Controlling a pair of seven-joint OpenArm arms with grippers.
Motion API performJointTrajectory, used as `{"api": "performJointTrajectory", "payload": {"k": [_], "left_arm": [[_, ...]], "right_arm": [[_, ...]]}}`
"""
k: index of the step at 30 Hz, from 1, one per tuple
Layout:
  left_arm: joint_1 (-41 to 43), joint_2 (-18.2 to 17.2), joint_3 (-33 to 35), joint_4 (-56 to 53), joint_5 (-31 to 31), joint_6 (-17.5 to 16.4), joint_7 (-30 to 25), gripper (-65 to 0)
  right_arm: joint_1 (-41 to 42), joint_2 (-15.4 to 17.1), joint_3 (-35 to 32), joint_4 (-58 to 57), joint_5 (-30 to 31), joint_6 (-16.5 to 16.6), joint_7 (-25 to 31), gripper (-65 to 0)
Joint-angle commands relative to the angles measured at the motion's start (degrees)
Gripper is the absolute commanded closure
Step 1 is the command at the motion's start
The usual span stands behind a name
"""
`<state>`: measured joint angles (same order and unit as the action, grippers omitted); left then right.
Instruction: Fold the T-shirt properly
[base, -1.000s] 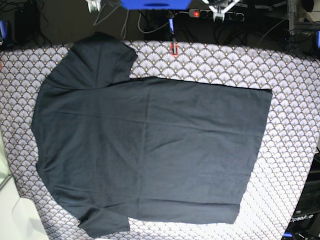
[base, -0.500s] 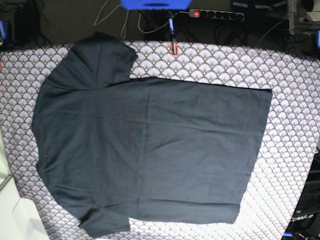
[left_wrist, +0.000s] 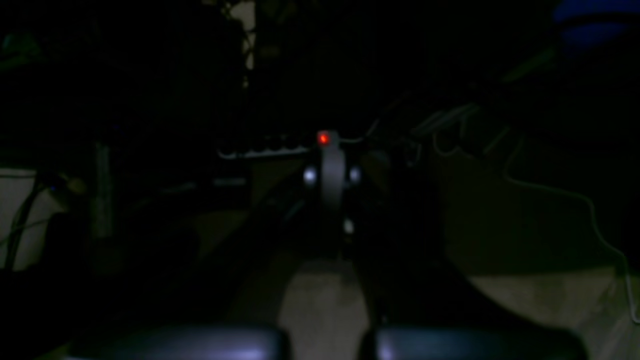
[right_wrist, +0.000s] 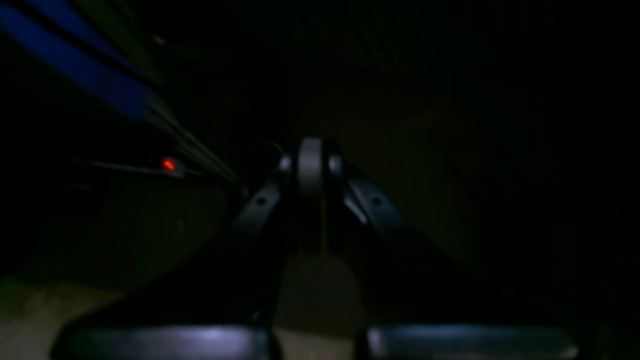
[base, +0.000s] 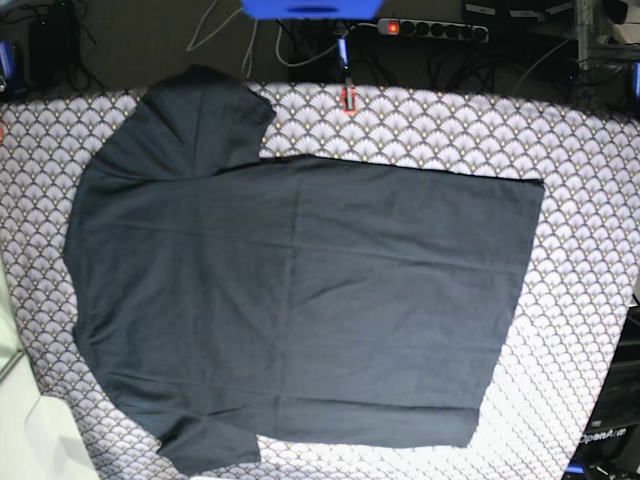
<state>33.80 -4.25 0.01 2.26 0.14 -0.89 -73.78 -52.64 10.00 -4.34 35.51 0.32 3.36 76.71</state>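
1. The T-shirt (base: 300, 270) lies flat on the patterned worktop (base: 590, 150); long axis runs left-right, shoulders left, hem right.
2. The left tool (left_wrist: 330, 185) and right tool (right_wrist: 311, 195) look clenched and empty, away from the cloth.
3. Risk: grasping only the top layer would bunch the fold, and the far sleeve (base: 205, 115) nears the worktop's edge and may slip.

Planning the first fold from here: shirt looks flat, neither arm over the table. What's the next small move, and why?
Probably bring both arms down over the T-shirt, toward its far sleeve and far hem corner. It lies spread flat and unfolded on the patterned table, and neither gripper shows in the base view, so nothing is grasped yet.
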Motion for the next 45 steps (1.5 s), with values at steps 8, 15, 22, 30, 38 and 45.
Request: {"api": "performJointTrajectory", "payload": {"k": [8, 15, 22, 30, 38, 45], "left_arm": [[17.2, -0.6, -0.1, 30.2, -5.1, 0.4, -1.1, 0.0], [29.5, -6.1, 0.0, 61.7, -12.8, 0.6, 8.9, 0.0], [32.8, -15.7, -0.2, 91.1, -21.2, 0.8, 30.9, 0.0], [24.0, -15.5, -11.4, 107.5, -23.7, 0.8, 60.3, 0.0], [17.1, -10.3, -19.3, 111.5, -23.7, 0.2, 76.0, 0.0], [14.0, -10.6, -19.5, 111.4, -23.7, 0.2, 80.8, 0.0]], "right_arm": [[-14.6, 0.5, -0.1, 30.4, 0.1, 0.4, -11.1, 0.0], [-22.1, 2.9, -0.1, 55.6, 0.1, 0.5, -26.2, 0.0], [-20.5, 5.1, -0.1, 73.9, 0.4, 0.5, -47.3, 0.0], [-9.4, 5.3, 0.4, 77.3, 9.3, 8.0, -64.9, -0.8], [-5.3, 5.2, 4.4, 77.3, 23.2, 14.0, -71.5, -11.1], [-3.8, 5.5, 4.6, 77.2, 29.6, 16.9, -71.9, -23.9]]}}
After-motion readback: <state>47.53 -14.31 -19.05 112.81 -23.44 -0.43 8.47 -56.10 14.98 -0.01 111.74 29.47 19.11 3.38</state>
